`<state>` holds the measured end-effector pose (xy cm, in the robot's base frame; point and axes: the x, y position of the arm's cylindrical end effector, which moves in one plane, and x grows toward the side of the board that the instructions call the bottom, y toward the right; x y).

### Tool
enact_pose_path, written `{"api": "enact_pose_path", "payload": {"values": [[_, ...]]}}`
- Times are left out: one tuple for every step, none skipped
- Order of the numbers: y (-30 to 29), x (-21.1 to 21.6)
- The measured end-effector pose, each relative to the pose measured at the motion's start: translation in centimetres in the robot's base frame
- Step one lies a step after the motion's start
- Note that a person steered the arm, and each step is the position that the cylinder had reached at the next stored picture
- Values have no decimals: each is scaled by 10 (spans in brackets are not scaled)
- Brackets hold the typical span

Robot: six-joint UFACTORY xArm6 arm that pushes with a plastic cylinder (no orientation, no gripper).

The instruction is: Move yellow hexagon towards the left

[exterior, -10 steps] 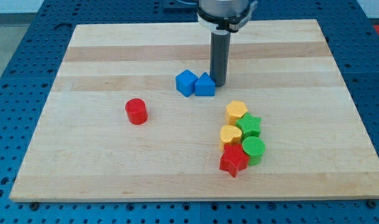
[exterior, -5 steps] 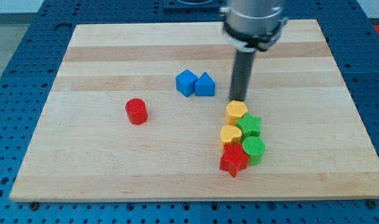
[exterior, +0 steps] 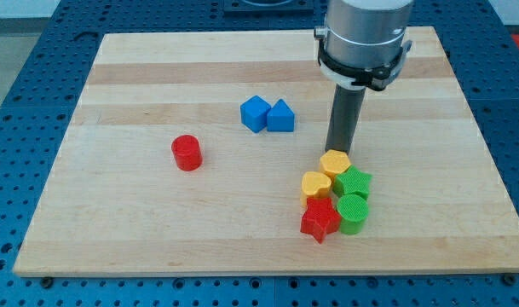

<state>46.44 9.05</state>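
Observation:
The yellow hexagon (exterior: 335, 162) sits in a tight cluster at the view's lower right, touching the yellow heart (exterior: 315, 184) on its lower left and the green star (exterior: 354, 182) on its lower right. My tip (exterior: 339, 151) stands right against the hexagon's top edge, slightly towards the view's right. Below are the green cylinder (exterior: 354, 212) and the red star (exterior: 319, 221).
A blue cube (exterior: 255, 112) and a blue triangle (exterior: 281, 116) sit together near the board's middle, left of my tip. A red cylinder (exterior: 187, 153) stands alone further left. The wooden board (exterior: 123, 213) lies on a blue perforated table.
My tip moved right and down from beside the blue triangle to the hexagon's top. The hexagon slid down and right, and the green star and green cylinder shifted with it.

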Motion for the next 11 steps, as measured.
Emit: {"api": "enact_pose_path", "payload": {"values": [[18, -4], [43, -6], [40, 14], [-15, 38], [-100, 46], [-163, 46], [-162, 46], [-149, 41], [-175, 30], [-214, 29], [-241, 29]]}}
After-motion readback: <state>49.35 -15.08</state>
